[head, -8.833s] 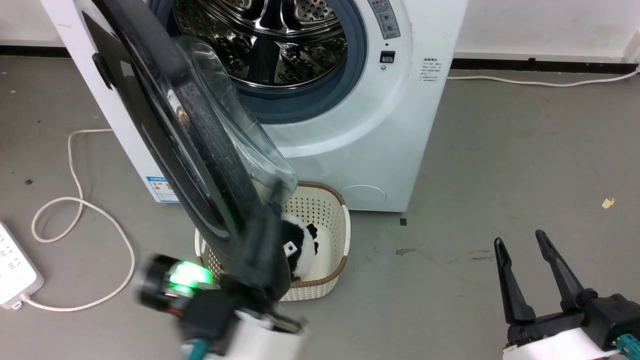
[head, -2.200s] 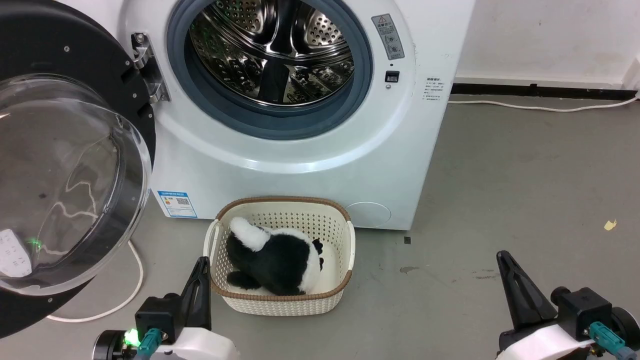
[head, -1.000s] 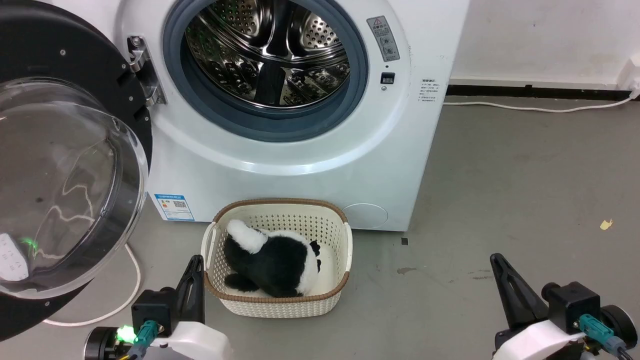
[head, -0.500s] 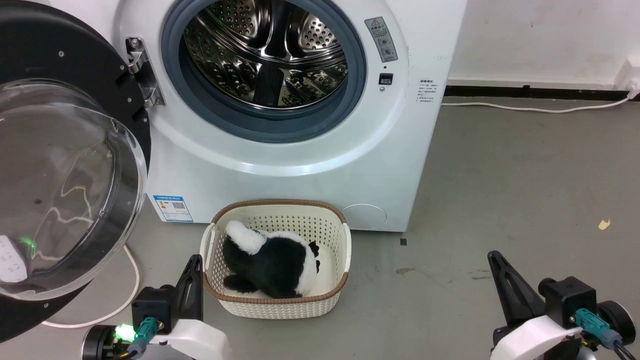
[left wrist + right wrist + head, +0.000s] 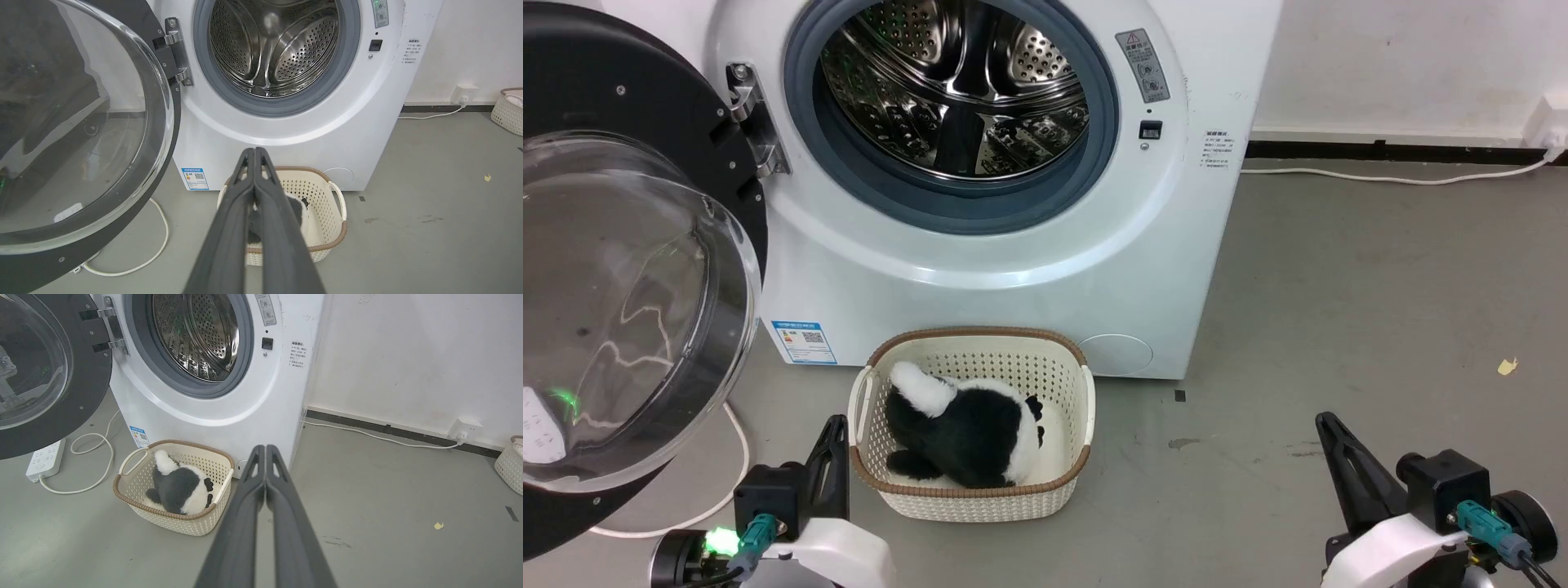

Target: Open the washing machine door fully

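Observation:
The washing machine door (image 5: 613, 73), a black disc with a bulging glass bowl, stands swung wide to the left on its metal hinge (image 5: 756, 122). It also shows at the left in the left wrist view (image 5: 81, 122) and the right wrist view (image 5: 41, 375). The white washing machine (image 5: 1013, 269) shows its steel drum (image 5: 956, 82) uncovered. My left gripper (image 5: 836, 426) is shut and empty, low at the lower left beside the basket, apart from the door. My right gripper (image 5: 1327, 423) is shut and empty over the floor at the lower right. Both show shut in the wrist views (image 5: 254, 151) (image 5: 265, 447).
A cream basket (image 5: 972, 500) with a black and white plush toy (image 5: 964, 429) sits on the floor before the machine. A white power strip (image 5: 45, 459) and its cable (image 5: 737, 425) lie under the door. Another basket (image 5: 508, 465) stands by the wall at the right.
The door, half open with my left gripper at it 8.8 s ago, now stands wide to the left. Over the last second both grippers stayed still; the head camera shifted a little.

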